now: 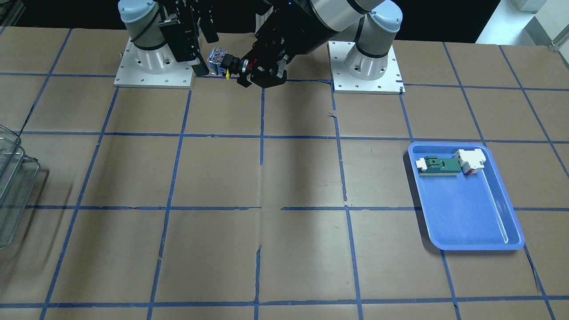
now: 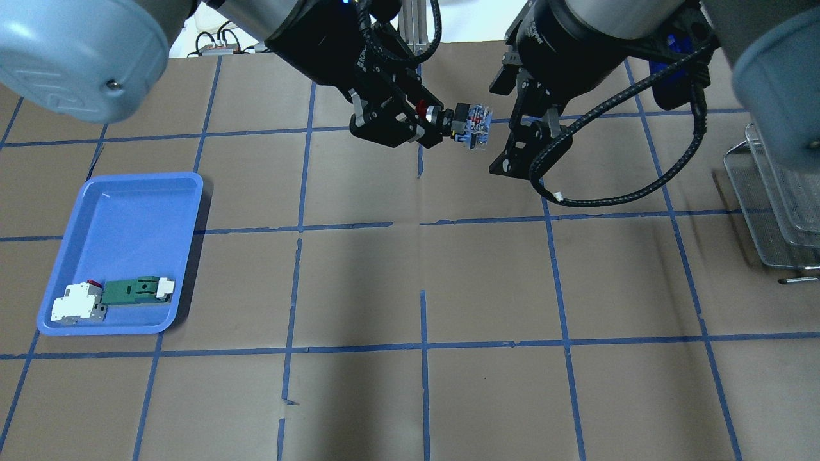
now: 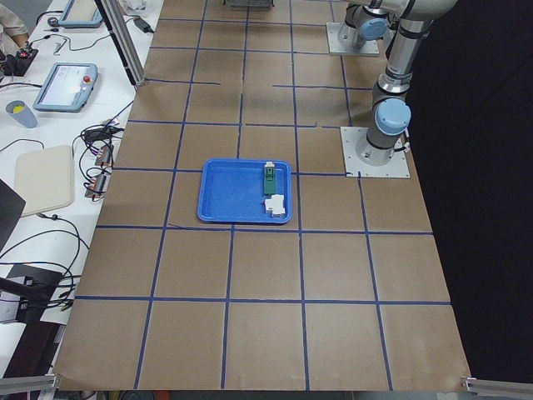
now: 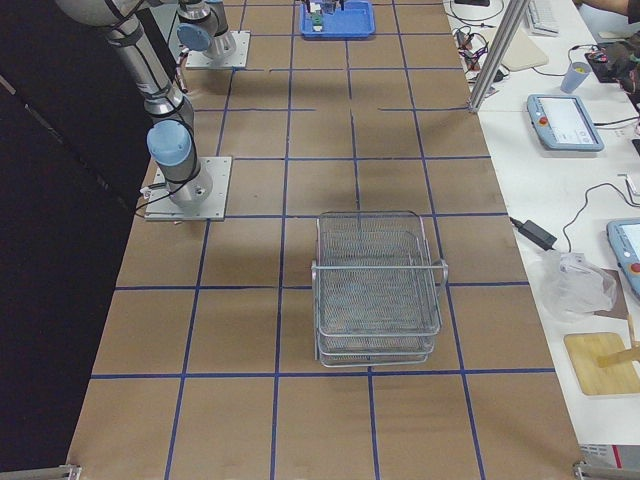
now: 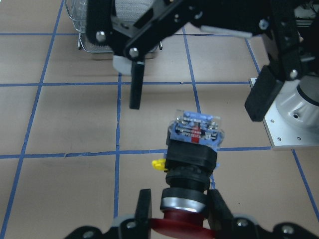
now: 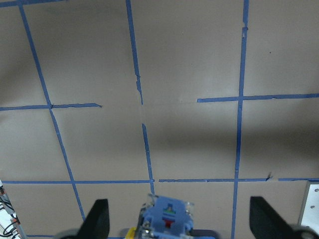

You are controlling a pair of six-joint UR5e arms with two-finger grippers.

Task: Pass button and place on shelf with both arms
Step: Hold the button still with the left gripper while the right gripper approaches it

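The left pincer point(image 2: 428, 125) was clenched on the red head of the button point(image 2: 464, 121), aloft near the robot-side edge of the worktop point(image 2: 423, 269). The right pincer point(image 2: 498, 128) gaped, released, flanking its blue block. Had the left let go before the right closed squarely, the button would likely have dropped, well short of the shelf point(image 2: 778, 198) at the right edge.
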